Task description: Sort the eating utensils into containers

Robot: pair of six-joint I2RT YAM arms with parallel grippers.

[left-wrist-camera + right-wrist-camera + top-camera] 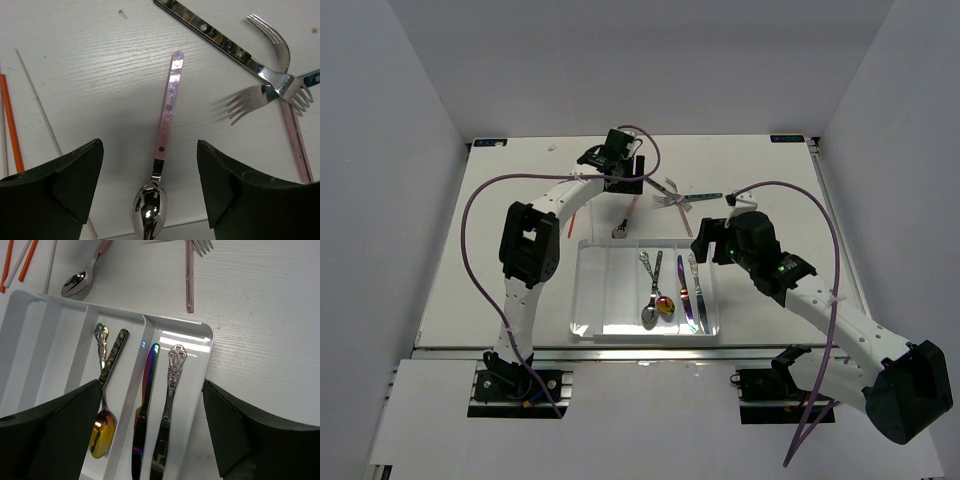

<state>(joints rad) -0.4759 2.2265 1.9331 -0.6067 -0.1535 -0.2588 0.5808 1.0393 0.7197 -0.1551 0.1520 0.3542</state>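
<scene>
The right gripper (705, 247) hangs nearest, over the right end of the clear tray (582, 290), its fingers spread wide and holding nothing. In its wrist view the open gripper (151, 387) frames the tray's (206, 332) two right-hand compartments. Two spoons (655, 295) lie in the third compartment from the left, the gold-bowled one (102, 434) with its bowl toward the arms. An iridescent knife (145, 390) and an ornate silver knife (169, 390) share the rightmost compartment. All four lie lengthwise along the dividing walls, near to far.

Just beyond the tray's far rim, apart from it, lies a pink-handled spoon (627, 212). Its long axis runs near to far, with the bowl toward the tray and the handle pointing away, leaning slightly right.

The left gripper (620, 178) stands over the spoon. In the wrist view the gripper (149, 150) is spread, one finger each side of the spoon (168, 112), with bare tabletop between each finger and the handle.

To one side lies a red-orange chopstick (12, 127), parallel and well apart. To the other side is a crossed heap of forks (272, 82), near but not touching.
</scene>
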